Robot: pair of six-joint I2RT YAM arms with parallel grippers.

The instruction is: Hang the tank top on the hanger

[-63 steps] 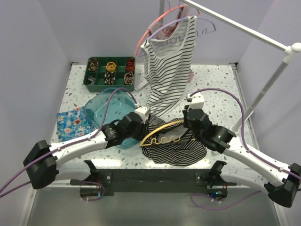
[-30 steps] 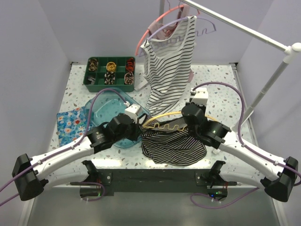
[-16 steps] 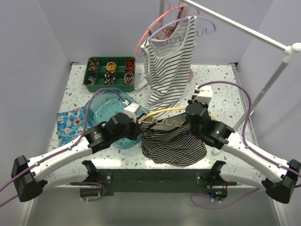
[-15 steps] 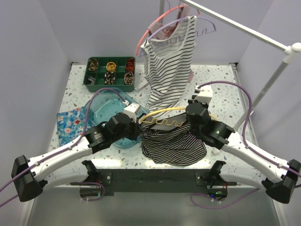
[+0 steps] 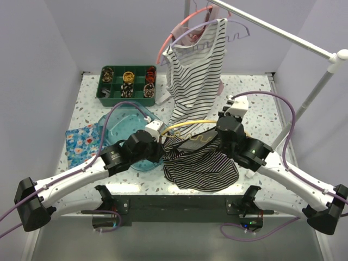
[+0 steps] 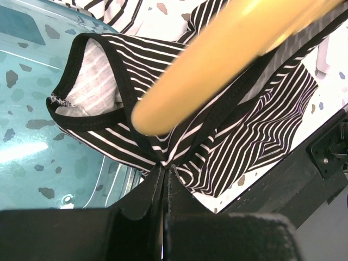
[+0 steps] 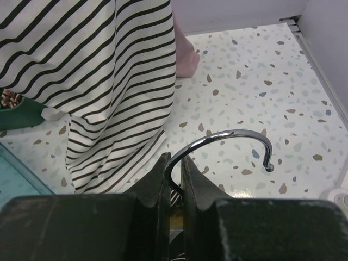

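Black, thin-white-striped soft tank top [image 5: 204, 166] bunched on the speckled worktop [image 5: 253, 92] at the near edge, one edge lifted toward the yellow curved plastic hanger [image 5: 187, 125].

The left hand [image 6: 163, 173], closed tight, pinches the top's bound edge; the right hand [image 7: 174, 162], nearly closed, clamps the hanger's metal hook [image 7: 234, 138]. Done well, the left would hold the opening stretched while the right slides the hanger arm in, clear of snagging notches. Only the left wrist view shows the hanger tip at the opening's mouth; only the right wrist view shows the hook grip.
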